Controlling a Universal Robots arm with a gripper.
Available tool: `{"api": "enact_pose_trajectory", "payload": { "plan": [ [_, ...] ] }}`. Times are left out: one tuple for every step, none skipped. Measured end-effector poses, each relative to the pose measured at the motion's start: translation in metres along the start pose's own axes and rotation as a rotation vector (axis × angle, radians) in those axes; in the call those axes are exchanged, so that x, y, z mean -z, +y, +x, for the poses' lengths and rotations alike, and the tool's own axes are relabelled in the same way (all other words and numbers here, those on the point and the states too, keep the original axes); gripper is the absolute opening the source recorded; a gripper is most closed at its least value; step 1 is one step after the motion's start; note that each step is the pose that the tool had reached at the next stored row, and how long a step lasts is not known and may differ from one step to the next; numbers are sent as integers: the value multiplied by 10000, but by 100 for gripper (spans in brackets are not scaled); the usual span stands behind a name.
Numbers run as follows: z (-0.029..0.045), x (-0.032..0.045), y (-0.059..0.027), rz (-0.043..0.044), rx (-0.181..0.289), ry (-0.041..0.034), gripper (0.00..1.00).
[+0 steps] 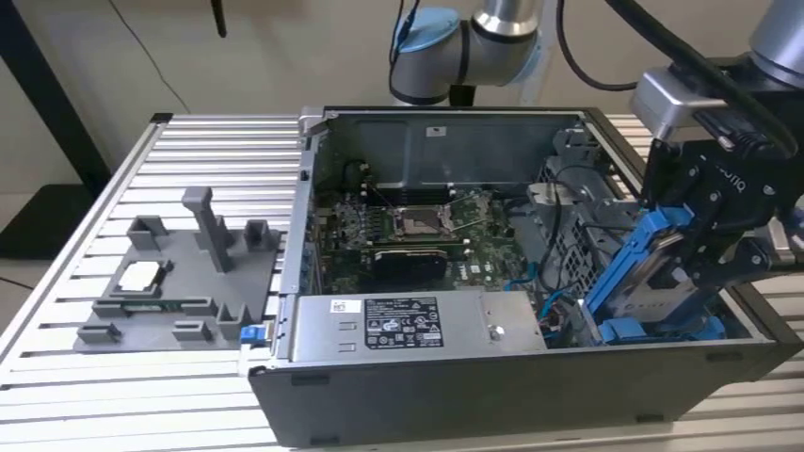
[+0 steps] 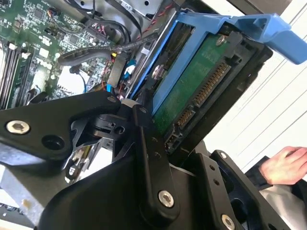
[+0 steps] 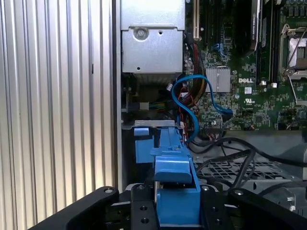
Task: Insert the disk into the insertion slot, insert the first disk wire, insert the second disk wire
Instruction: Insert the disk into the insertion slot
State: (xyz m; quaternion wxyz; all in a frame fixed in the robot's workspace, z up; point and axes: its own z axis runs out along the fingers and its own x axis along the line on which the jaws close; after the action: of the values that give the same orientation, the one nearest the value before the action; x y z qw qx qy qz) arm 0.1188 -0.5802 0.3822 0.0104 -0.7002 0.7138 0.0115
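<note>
a slatted metal table (image 1: 188, 151) fills the exterior view. on it, from the middle to the exterior view's right, lies an open computer case (image 1: 503, 400). on the exterior view's left stands a grey fixture tray (image 1: 176, 301) with upright posts. inside the case a grey power supply box (image 1: 503, 330) runs along the near wall, with the motherboard (image 1: 415, 226) behind it.

at the lower right of the exterior view the gripper (image 1: 688, 264) is closed on the disk (image 1: 647, 254), its jaws drawn in against the blue frame. in the first wrist view the blue handle tab sits squeezed between the two black finger blocks. the disk is steeply tilted, with its lower end down in the case's near right corner. that puts it at the insertion slot (image 1: 585, 282), the dark grey bay there. i cannot tell whether that end has entered the bay or only sits at its mouth. the second wrist view shows the disk's green circuit side and its connector with no wire in it.

the risks, as i judge them:
- tilted like this, the frame could catch on the bay's edge and jam or twist in the grip.
- the loose blue cable (image 3: 192, 103) and the black wires lie just beside the frame and could be pinched under it.
- a person's hand (image 2: 283, 165) is beyond the case and could be struck if it reaches in.

a small white sticker and a large black label with white print sit on the power supply box. i leave the print unread.
</note>
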Motion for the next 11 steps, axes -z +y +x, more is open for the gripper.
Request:
{"api": "enact_pose_trajectory", "payload": {
  "plan": [
    [0,0,0,0,0,-5,33],
    [0,0,0,-1,0,-5,33],
    [0,0,0,-3,0,-4,34],
    [0,2,0,-6,-1,-7,40],
    [0,7,0,-11,-1,-9,40],
    [-1,19,0,-15,-1,-9,40],
    [-1,34,0,-19,-1,-8,40],
    [-2,53,0,-21,-1,-8,40],
    [-3,76,0,-23,-2,-7,40],
    [-4,95,0,-24,-2,-7,40],
    [-4,101,0,-23,-1,-6,40]
  ]
}}
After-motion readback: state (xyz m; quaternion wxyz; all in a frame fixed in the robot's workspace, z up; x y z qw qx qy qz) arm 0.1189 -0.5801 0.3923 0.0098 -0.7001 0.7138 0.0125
